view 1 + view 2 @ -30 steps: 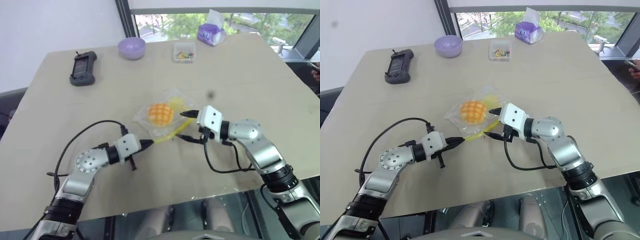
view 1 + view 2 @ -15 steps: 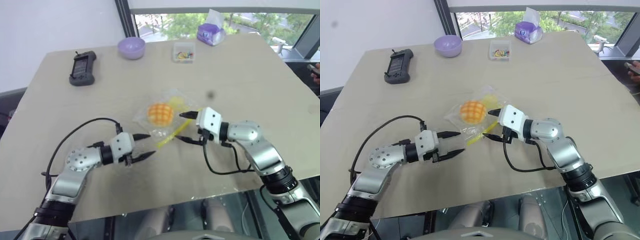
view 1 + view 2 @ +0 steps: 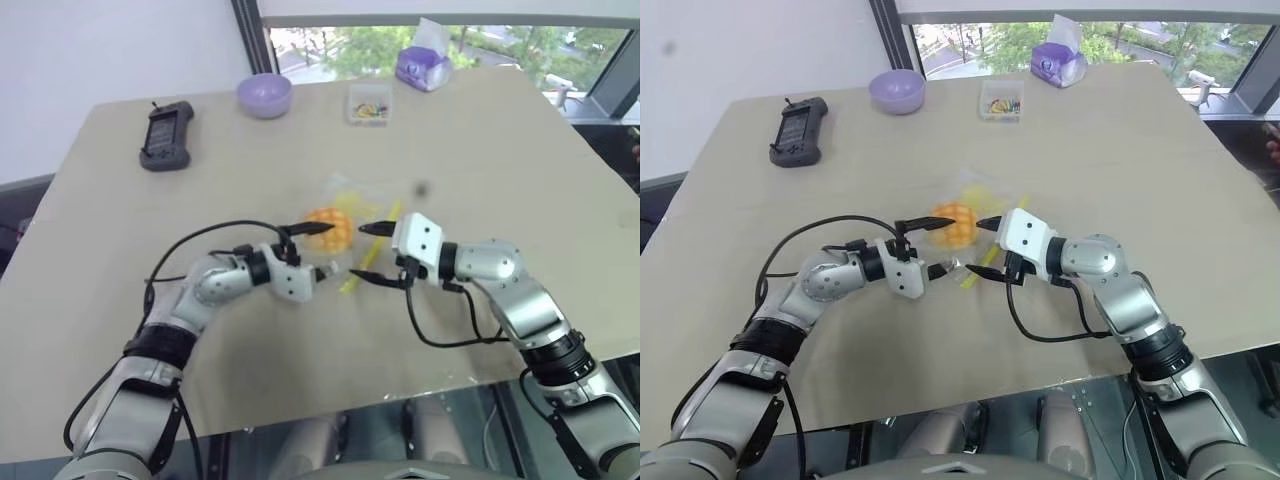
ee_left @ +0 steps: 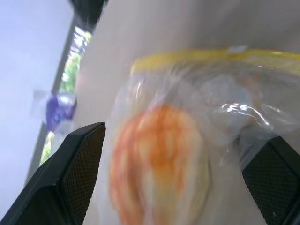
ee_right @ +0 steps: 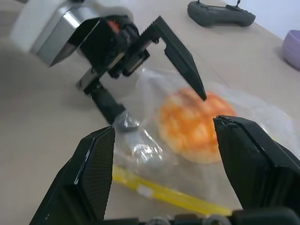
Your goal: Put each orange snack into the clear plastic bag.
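The orange snack (image 3: 333,228) lies inside the clear plastic bag (image 3: 352,205), which sits crumpled at the middle of the table with its yellow zip strip (image 3: 352,280) slanting on the right side. My left gripper (image 3: 327,249) is open. One finger reaches over the snack and the other touches the bag's bunched near corner (image 5: 136,140). In the left wrist view the snack (image 4: 159,159) shows through the film between the fingers. My right gripper (image 3: 368,252) stands open just right of the bag, pointing left at it, with the bag's edge between its fingers.
At the far side of the table (image 3: 520,160) lie a black controller (image 3: 165,135), a purple bowl (image 3: 264,96), a small clear box of coloured bits (image 3: 367,104) and a purple tissue pack (image 3: 420,68). The table's front edge runs under both forearms.
My left gripper let go of the zip strip, opened wide, rolled and moved forward-right to the bag. The bag bunched up and slid toward the right gripper. The right arm stayed still.
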You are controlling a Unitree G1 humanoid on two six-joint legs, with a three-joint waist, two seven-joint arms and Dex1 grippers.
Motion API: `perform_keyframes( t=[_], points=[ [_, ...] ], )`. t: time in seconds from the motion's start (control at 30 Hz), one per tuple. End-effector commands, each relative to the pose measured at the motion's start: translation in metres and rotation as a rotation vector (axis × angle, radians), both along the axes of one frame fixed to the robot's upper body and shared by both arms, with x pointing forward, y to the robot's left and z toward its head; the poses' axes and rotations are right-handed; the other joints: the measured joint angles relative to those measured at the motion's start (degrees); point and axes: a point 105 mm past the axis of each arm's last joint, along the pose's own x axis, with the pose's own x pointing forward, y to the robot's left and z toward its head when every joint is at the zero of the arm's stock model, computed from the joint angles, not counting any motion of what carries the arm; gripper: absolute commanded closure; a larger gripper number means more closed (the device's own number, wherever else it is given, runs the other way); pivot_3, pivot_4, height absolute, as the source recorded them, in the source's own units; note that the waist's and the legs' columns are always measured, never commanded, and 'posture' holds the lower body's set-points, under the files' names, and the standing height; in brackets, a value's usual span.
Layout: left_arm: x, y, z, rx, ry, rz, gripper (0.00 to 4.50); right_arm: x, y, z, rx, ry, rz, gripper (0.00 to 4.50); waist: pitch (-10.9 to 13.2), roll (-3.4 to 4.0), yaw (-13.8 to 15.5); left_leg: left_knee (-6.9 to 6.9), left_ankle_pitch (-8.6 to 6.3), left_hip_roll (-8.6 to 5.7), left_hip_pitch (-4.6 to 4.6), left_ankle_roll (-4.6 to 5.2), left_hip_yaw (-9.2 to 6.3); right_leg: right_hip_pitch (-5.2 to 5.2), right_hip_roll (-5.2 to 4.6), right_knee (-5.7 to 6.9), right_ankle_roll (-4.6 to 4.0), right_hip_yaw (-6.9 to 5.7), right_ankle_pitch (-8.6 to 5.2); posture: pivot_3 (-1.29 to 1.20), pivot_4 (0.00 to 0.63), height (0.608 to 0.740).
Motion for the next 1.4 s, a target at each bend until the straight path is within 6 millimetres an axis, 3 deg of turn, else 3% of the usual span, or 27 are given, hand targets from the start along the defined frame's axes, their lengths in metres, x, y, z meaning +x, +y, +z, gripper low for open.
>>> perform_keyframes(
  t=[0.03, 0.1, 0.23, 0.27, 0.37, 0.67, 0.83, 1.03, 1.17, 1.33, 1.4],
  points=[
    [-0.012, -0.005, -0.013, -0.012, 0.055, -0.053, 0.43, 0.002, -0.003, 0.015, 0.027, -0.055, -0.013, 0.87, 0.0, 0.00, 0.0, 0.00, 0.00, 0.00, 0.00, 0.00, 0.00, 0.00, 0.00, 0.01, 0.00, 0.00, 0.00, 0.00, 0.150, 0.736],
    [-0.012, -0.003, -0.015, -0.024, 0.083, -0.036, 0.91, 0.002, -0.003, 0.015, 0.030, -0.055, -0.016, 0.87, 0.0, 0.00, -0.1, 0.01, 0.00, 0.01, 0.01, 0.00, 0.01, 0.00, 0.00, 0.02, 0.00, 0.01, 0.00, 0.00, 0.150, 0.736],
    [-0.008, 0.003, -0.015, -0.040, 0.100, 0.002, 2.84, 0.002, -0.003, 0.015, 0.032, -0.056, -0.016, 0.87, 0.0, 0.00, 0.0, 0.03, 0.00, 0.00, 0.00, 0.00, 0.00, -0.02, 0.01, 0.05, 0.00, 0.01, 0.00, 0.00, 0.150, 0.736],
    [-0.007, 0.004, -0.014, -0.057, 0.105, 0.013, 2.96, 0.002, -0.003, 0.015, 0.032, -0.056, -0.016, 0.87, 0.0, 0.01, 0.0, 0.04, 0.00, 0.01, 0.01, 0.00, 0.00, -0.01, 0.01, 0.07, 0.00, 0.01, 0.00, 0.00, 0.150, 0.736],
    [-0.001, 0.005, -0.002, -0.200, 0.145, 0.066, 4.48, 0.003, -0.003, 0.015, 0.030, -0.058, -0.015, 0.87, 0.0, 0.01, 0.0, 0.08, 0.00, 0.01, 0.03, 0.01, 0.02, 0.00, 0.01, 0.11, 0.00, 0.04, 0.00, 0.00, 0.150, 0.736],
    [0.015, 0.019, 0.026, -0.633, 0.397, 0.239, 4.48, 0.005, -0.001, 0.018, 0.032, -0.077, -0.007, 0.87, 0.0, 0.01, -0.3, 0.20, 0.00, 0.01, -0.03, 0.01, -0.02, -0.02, 0.02, 0.19, 0.00, 0.02, 0.00, 0.00, 0.150, 0.736],
    [0.003, 0.015, 0.037, -0.826, 0.683, 0.223, 4.48, 0.012, 0.003, 0.017, -0.009, -0.150, -0.020, 0.87, 0.0, 0.01, -0.6, 0.22, 0.00, 0.03, -0.03, 0.01, 0.00, -0.04, 0.03, 0.22, 0.00, 0.05, 0.00, 0.00, 0.150, 0.736],
    [-0.018, 0.014, 0.039, -0.865, 0.921, 0.182, 4.48, 0.040, -0.001, 0.025, -0.070, -0.318, -0.119, 0.87, 0.0, 0.02, -1.2, 0.27, 0.00, 0.03, -0.01, 0.01, 0.02, -0.03, 0.04, 0.28, 0.00, 0.07, 0.00, 0.00, 0.150, 0.736],
    [-0.021, 0.017, 0.048, -0.916, 0.999, 0.165, 4.48, 0.050, -0.010, 0.011, -0.202, -0.416, -0.107, 0.87, 0.0, 0.01, -1.2, 0.30, 0.00, 0.03, -0.01, 0.00, 0.01, -0.03, 0.06, 0.27, 0.00, 0.05, 0.00, 0.00, 0.150, 0.736],
    [-0.022, 0.022, 0.050, -0.912, 1.010, 0.177, 4.48, 0.059, -0.006, 0.013, -0.192, -0.478, -0.118, 0.87, 0.0, 0.01, -1.4, 0.30, 0.00, 0.03, -0.02, 0.00, 0.04, -0.03, 0.05, 0.26, -0.01, 0.07, 0.00, 0.00, 0.150, 0.736],
    [-0.022, 0.023, 0.051, -0.909, 1.010, 0.174, 4.50, 0.059, -0.001, 0.016, -0.163, -0.489, -0.109, 1.40, 0.0, 0.01, -1.6, 0.29, 0.00, 0.04, -0.01, 0.00, 0.06, -0.03, 0.07, 0.25, -0.01, 0.10, 0.00, 0.00, 0.150, 0.736]
  ],
)
